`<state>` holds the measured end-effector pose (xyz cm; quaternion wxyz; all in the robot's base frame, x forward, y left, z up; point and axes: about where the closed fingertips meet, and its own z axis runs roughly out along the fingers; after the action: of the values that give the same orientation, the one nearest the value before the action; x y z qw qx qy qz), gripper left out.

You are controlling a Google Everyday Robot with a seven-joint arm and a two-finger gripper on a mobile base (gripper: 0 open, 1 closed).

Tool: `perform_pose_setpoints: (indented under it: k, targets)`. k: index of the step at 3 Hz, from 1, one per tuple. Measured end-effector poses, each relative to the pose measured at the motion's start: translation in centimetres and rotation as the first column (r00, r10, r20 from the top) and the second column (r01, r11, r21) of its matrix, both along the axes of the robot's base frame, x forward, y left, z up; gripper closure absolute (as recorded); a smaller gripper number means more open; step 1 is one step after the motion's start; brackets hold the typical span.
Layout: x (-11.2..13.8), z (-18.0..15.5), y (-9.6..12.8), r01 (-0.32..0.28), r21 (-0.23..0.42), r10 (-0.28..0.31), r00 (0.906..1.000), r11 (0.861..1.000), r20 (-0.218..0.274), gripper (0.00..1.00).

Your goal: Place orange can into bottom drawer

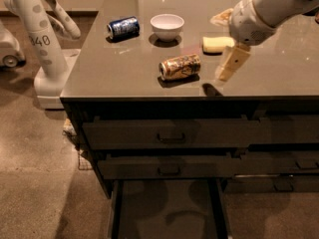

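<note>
The orange can (180,66) lies on its side at centre frame on the countertop (124,68), above the bottom drawer (167,210), which stands open at the lower edge, ready to receive it. The gripper (230,66) hovers just right of the can, seemingly lining up a grasp. It holds nothing, and it is fully open.

We see a dim scene with a warm, brownish cast. Light falls from above, and the glossy surface (124,59) carries small bright glints near its far edge and a soft sheen elsewhere. The gripper (232,63), hanging over the right part of the surface just right of the orange can (180,66), is pale and brightly lit, and it drops a dark blot of shadow near the front edge. The can and the bowl (167,26) throw short shadows toward us. The bottom drawer (167,208) lies in murk, with vague shadows across its floor.
</note>
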<state>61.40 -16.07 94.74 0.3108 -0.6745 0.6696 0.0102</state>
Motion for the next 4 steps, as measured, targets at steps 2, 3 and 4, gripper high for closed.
perform_pose_setpoints:
  k: [2, 3, 4]
  targets:
    - [4.9, -3.4, 4.3, -0.137, 0.008, 0.137, 0.9904, 0.991, -0.021, 0.0]
    - [6.7, -5.8, 6.0, -0.177, 0.027, 0.179, 0.9797, 0.984, -0.091, 0.02]
    - [7.3, -7.3, 6.8, -0.188, 0.045, 0.192, 0.9719, 0.981, -0.136, 0.25]
